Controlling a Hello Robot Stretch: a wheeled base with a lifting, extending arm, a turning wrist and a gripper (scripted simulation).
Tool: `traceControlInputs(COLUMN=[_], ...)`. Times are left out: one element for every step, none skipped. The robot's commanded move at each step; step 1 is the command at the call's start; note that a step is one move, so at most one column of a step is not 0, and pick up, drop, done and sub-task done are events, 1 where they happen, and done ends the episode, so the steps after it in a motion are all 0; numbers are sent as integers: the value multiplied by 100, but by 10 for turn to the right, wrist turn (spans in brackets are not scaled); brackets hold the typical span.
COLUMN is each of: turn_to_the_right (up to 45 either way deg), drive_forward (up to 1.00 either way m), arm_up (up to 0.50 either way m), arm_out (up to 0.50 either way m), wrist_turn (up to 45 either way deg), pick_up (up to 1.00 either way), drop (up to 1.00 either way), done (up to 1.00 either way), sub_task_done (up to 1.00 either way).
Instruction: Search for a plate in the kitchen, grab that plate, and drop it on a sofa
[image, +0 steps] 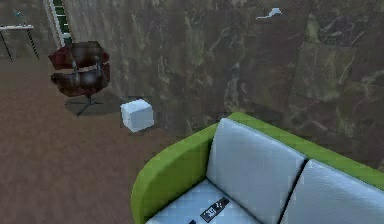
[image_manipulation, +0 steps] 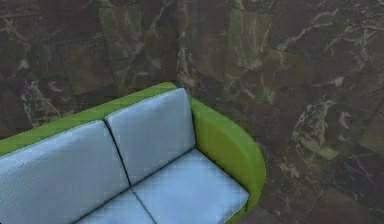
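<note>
Forward view, left to right: a small side table at the top corner; a dark red-brown swivel chair on the brown floor; a white box on the floor near the foot of the dark marbled wall; then the sofa, green-shelled with 2 grey back cushions, filling the lower right. A small dark flat object, too small to identify, lies on its seat. A small pale fixture sits high on the wall.

Arm side view: the same sofa spans the lower left, its rounded green arm toward the right and the marbled wall behind it.

The gripper's state cannot be told from these 2 views, and neither can the whereabouts of the plate.

Progress, as a judgement: the robot stands just beside the sofa, on the arm's side, so the approach to the drop place looks complete. If the plate is in hand, 1 step is left, the release onto the cushions; if not, search and grab are both left
</note>
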Motion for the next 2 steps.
traceControlInputs(turn_to_the_right=[0,0], drive_forward=[0,0], arm_up=[0,0], arm_out=[-8,0], wrist_turn=[0,0], pick_up=[0,0], drop=[0,0], done=[0,100], sub_task_done=[0,0])
